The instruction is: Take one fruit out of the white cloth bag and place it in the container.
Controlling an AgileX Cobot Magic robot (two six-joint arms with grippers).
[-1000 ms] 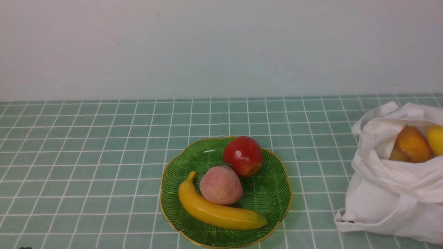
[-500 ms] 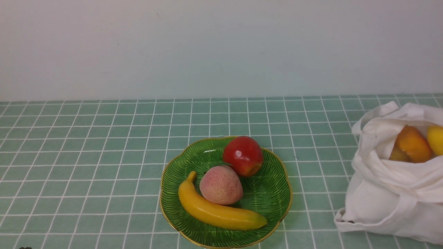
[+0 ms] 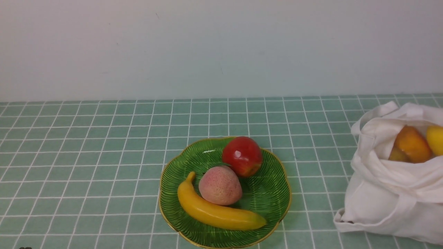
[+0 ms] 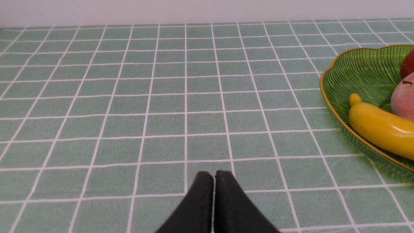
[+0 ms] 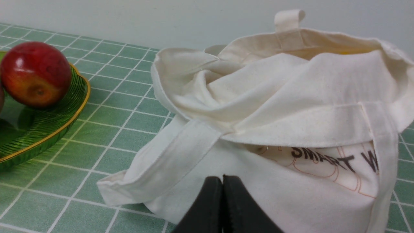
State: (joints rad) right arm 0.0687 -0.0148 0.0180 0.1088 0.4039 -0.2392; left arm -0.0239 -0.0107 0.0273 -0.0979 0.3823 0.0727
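Banana lies on the green plate up front, so it's delivered (bag sits well right). Left wrist: left gripper pinched closed, empty. Right wrist: right gripper closed too, facing the bag.

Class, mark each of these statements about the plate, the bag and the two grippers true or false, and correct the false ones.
1. The banana lies on the plate. True.
2. The plate holds only the banana. False: a red apple and a peach are on it too.
3. The bag is empty. False: an orange fruit and a yellow fruit show inside it.
4. The left gripper is shut and holds nothing. True.
5. The right gripper grips the bag's handle. False: it is shut with nothing between its jaws, close to the bag.
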